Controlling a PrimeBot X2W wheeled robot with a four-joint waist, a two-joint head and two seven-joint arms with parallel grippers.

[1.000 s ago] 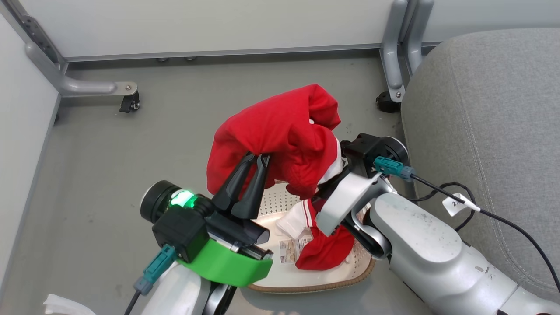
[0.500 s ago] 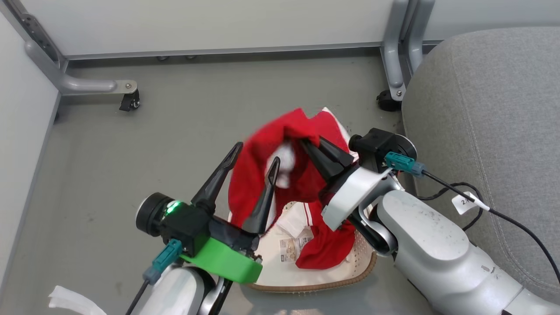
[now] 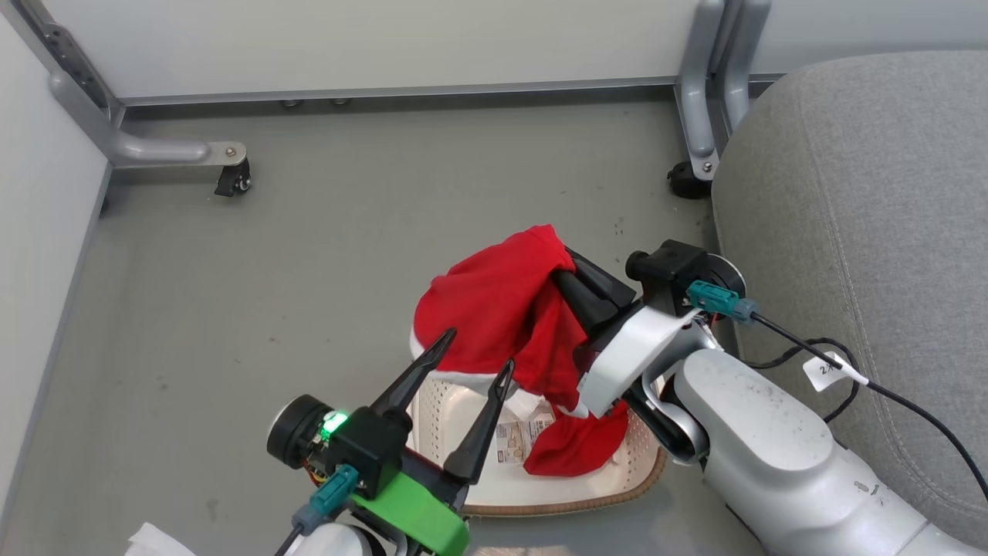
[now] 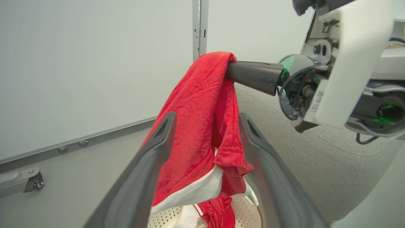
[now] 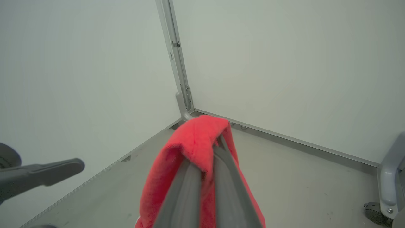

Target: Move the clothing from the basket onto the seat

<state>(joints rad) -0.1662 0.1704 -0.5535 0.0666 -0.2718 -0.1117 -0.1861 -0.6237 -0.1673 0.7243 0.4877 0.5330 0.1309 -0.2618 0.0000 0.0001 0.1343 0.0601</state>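
Right hand [image 5: 217,148] pinches only a fold of the bright red soft jersey [image 3: 494,309], left hand [image 3: 478,349] gapes empty; could slip free or snag the cream perforated basket [image 3: 556,508].

left gripper [image 3: 477,349]: two long dark fingers, skinny, tapering to points
left wrist [image 3: 370,455]: chunky black block sitting on a bright green bracket [image 3: 413,513], curved, pretty loud colour tbh
light [image 3: 333,422]: glowing green, right beside a round black barrel [image 3: 292,442]
left plug [image 3: 328,494]: teal, with a dark cable [image 3: 288,538] trailing off
right gripper [image 3: 567,272]: same dark fingers, couple of small screws [image 4: 262,81] near the base
right wrist cover [image 3: 637,347]: white plate, smooth, small printed code [image 4: 319,102] on it, too tiny to read
right forearm [image 3: 760,448]: pale grey shell, rounded, scuffed and speckled with dark marks
right plug [image 3: 714,299]: teal again, thin black cable [image 3: 888,394] with a little white tag [image 3: 822,371]
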